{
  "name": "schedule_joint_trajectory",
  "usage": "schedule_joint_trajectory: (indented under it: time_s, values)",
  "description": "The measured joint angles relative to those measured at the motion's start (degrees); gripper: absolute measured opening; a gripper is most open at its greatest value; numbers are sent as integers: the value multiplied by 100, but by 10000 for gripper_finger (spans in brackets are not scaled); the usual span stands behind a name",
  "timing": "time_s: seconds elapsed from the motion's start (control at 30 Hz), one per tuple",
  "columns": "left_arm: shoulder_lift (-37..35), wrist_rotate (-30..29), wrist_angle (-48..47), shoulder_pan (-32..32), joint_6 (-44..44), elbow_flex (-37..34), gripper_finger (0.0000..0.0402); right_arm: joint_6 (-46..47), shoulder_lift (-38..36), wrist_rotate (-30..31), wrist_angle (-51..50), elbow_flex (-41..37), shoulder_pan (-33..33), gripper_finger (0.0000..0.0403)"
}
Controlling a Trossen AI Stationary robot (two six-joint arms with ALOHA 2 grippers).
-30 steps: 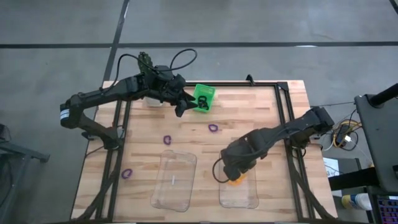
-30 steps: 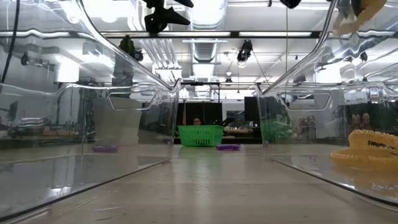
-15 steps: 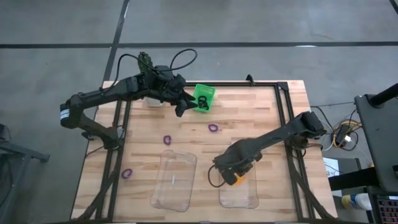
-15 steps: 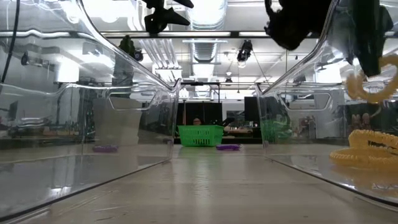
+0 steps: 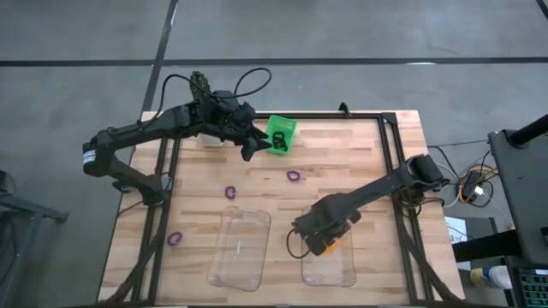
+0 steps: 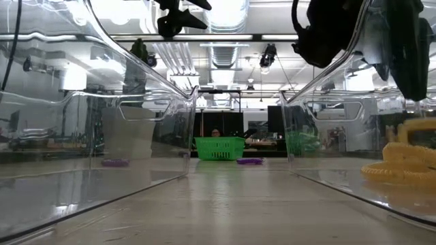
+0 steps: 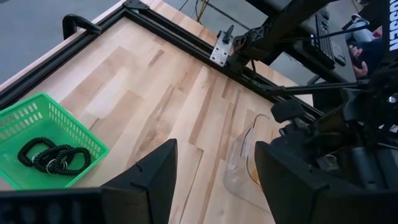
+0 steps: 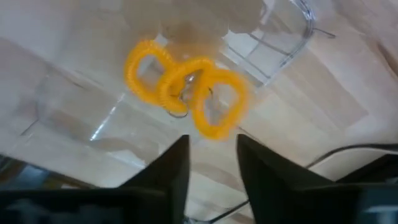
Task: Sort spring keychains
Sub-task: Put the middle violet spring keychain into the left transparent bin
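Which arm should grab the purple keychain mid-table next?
Probably right. The right gripper, open over the right-hand clear tray, sits closer to that purple keychain; the left gripper hovers by the green basket.

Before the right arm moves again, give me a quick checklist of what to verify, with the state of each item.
1. Right hand open, nothing between its fingers: ok.
2. Orange keychains lying inside the right clear tray: ok.
3. Right hand above that tray, free to lift out: ok.
4. Purple keychains sorted: not ok. One lies mid-table, one behind the left clear tray, one near the left edge.
5. Black keychains in the green basket: ok.
6. Left hand beside the basket, away from the right arm: ok.
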Motion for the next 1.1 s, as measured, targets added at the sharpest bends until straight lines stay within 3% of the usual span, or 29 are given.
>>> schedule_joint_trajectory:
  time_s: [0.13,0.3,0.47,0.83,1.1]
  values:
    - [0,1,-4,0,80,0,207,-12,-63,-224,-23,29,0,186]
    - [0,0,-4,0,175,0,207,-41,-202,-327,-41,277,2,217]
    - [0,-3,-173,25,507,0,207,-161,-359,-173,-86,508,-91,219]
    - [-96,-229,-1674,59,1547,1,207,-1005,-868,-142,-167,1094,-907,201]
    - [-98,-401,-2310,61,1578,-210,207,-1767,-868,515,838,1086,-1697,200]
